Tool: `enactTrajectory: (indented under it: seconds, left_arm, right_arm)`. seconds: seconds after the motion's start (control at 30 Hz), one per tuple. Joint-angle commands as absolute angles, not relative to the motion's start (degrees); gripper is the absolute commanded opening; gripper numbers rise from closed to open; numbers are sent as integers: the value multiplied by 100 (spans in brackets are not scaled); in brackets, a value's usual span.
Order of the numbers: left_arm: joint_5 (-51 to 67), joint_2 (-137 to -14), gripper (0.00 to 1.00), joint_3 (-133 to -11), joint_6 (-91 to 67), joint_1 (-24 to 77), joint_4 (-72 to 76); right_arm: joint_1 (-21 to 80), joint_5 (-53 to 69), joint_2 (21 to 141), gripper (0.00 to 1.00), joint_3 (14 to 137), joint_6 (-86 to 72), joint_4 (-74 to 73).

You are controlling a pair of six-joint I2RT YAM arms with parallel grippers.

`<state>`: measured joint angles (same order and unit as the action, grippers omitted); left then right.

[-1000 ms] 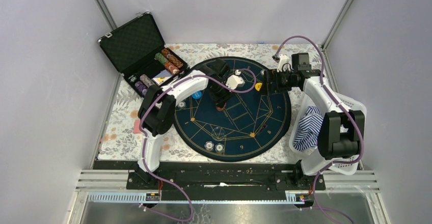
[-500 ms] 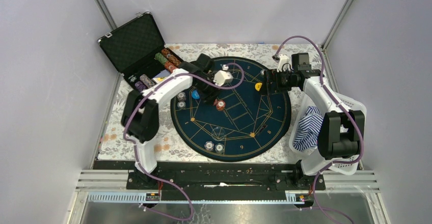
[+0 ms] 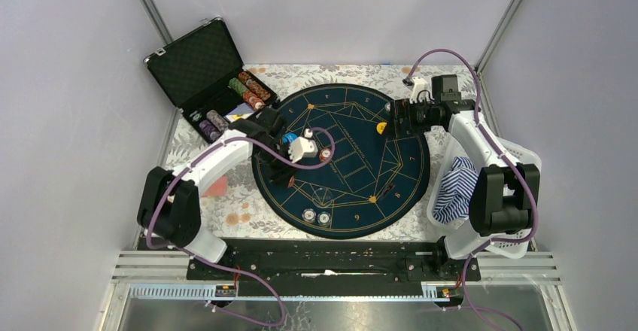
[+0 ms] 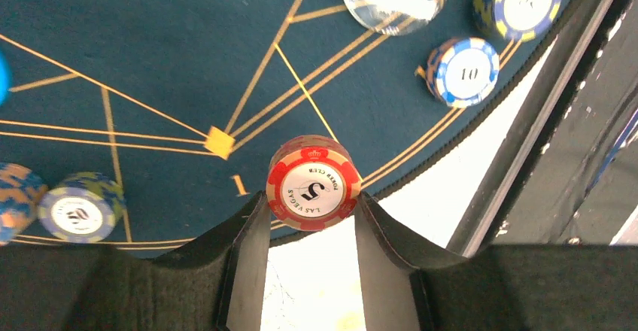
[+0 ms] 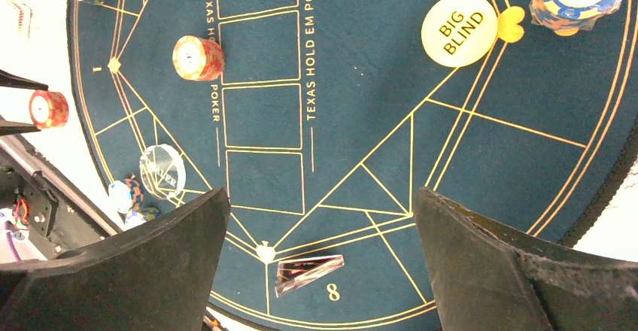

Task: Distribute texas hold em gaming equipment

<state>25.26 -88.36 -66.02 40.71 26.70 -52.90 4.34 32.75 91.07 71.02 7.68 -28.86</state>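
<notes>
Pinching a red-and-white round poker chip (image 4: 314, 183) in our left hand (image 4: 312, 207) above a dark blue felt mat (image 4: 150, 60); our right hand (image 5: 320, 195) hangs spread wide.

Likely a robotics lab cell: plain grey walls (image 3: 68, 120), aluminium posts (image 3: 150, 7), mounting rail (image 3: 150, 268).

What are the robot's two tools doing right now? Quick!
Left tool: closed, holding a small round red-and-white striped poker chip.
Right tool: open, holding nothing.
</notes>
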Motion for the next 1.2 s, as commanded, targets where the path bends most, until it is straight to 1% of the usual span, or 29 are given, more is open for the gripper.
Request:
enactTrajectory:
  seconds: [0.0, 0.17, 0.4, 0.57, 0.9, 0.93, 0.97, 1.03, 1.1, 1.17]
  left_arm:
    - [2665, -8358, 27, -6034, 4766, 2699, -5087]
    - [2448, -8117, 27, -5295, 4845, 3048, -4473]
    - [2274, -8300, 28, -4888, 4701, 3395, -3714]
    - [2342, -8419, 29, -4842, 4752, 3622, -3668]
    - [2117, -8532, 30, -4650, 4871, 4034, -3761]
    - [2103, -8534, 32, -4630, 4890, 4058, -3791]
    - [2087, -8534, 39, -4618, 4877, 4079, -3796]
    - [2078, -8538, 50, -4633, 4830, 4091, -3811]
    - [2063, -8549, 65, -4732, 4694, 4095, -3857]
    - [2101, -8541, 77, -4884, 4601, 4089, -3993]
  right_arm:
    - [408, 3497, 8825, 100, 7377, 861, -3192]
    - [402, 3431, 8528, 100, 6952, 713, -2840]
    - [309, 3405, 8534, 100, 6935, 713, -2833]
    - [296, 3437, 8577, 100, 6893, 729, -2805]
    - [277, 3505, 8653, 100, 6899, 749, -2778]
    - [278, 3513, 8657, 100, 6899, 747, -2777]
    - [281, 3523, 8657, 100, 6899, 749, -2777]
    - [281, 3532, 8661, 100, 6899, 748, -2777]
    - [276, 3550, 8665, 100, 6880, 748, -2763]
    - [279, 3586, 8694, 100, 6876, 743, -2737]
